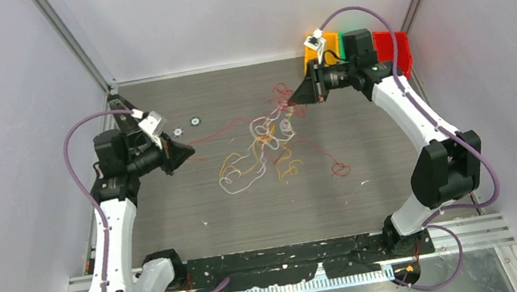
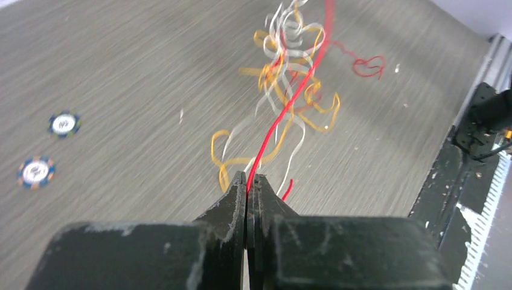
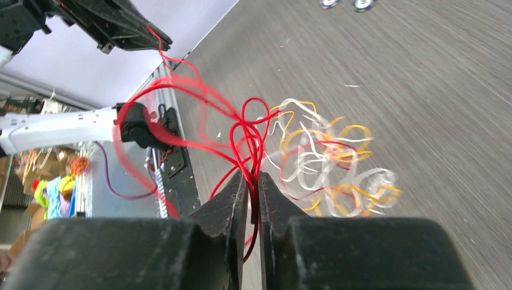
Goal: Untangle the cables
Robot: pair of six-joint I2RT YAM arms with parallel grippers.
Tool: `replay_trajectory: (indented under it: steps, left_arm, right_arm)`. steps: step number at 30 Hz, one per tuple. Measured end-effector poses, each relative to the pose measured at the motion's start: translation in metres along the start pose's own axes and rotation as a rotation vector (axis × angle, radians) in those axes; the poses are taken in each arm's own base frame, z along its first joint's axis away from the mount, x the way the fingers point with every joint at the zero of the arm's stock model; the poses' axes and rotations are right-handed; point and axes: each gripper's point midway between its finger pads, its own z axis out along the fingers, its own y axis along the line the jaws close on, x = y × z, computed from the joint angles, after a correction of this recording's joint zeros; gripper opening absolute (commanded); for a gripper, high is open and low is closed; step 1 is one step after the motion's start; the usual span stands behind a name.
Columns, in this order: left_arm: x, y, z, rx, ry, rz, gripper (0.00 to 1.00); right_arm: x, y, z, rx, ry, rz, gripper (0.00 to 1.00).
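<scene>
The cables [image 1: 263, 149] lie mid-table as a loose tangle of thin red, white and yellow-orange wires. My left gripper [image 1: 189, 154] is at the left and is shut on a red cable [image 2: 284, 112], which runs slack from its jaws toward the white and yellow-orange tangle [image 2: 290, 66]. My right gripper [image 1: 293, 98] is at the back right and is shut on a bunch of red cable loops [image 3: 247, 136], held above the table. The white and yellow-orange curls [image 3: 329, 166] hang blurred beyond it. A small red curl [image 1: 340, 169] lies apart at the right.
Two poker chips [image 1: 195, 122] lie on the table at the back left; they also show in the left wrist view [image 2: 37, 171]. Orange, green and red bins [image 1: 386, 44] stand in the back right corner. A black strip [image 1: 294, 255] runs along the near edge.
</scene>
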Motion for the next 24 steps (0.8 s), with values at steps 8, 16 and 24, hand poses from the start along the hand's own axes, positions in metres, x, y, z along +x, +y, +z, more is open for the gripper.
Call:
replay_trajectory:
  steps: [8,16,24]
  left_arm:
    - [0.025,0.024,-0.028,-0.090,0.056,-0.084,0.00]
    - [-0.017,0.063,-0.078,-0.266,0.006,-0.015,0.00]
    - [-0.022,0.107,-0.114,-0.414,0.005,-0.052,0.00]
  right_arm:
    - [0.012,-0.028,-0.027,0.090,0.011,0.036,0.18]
    - [0.044,-0.075,-0.056,0.216,0.068,0.097,0.05]
    - [0.058,-0.098,-0.088,0.307,0.086,0.147,0.05]
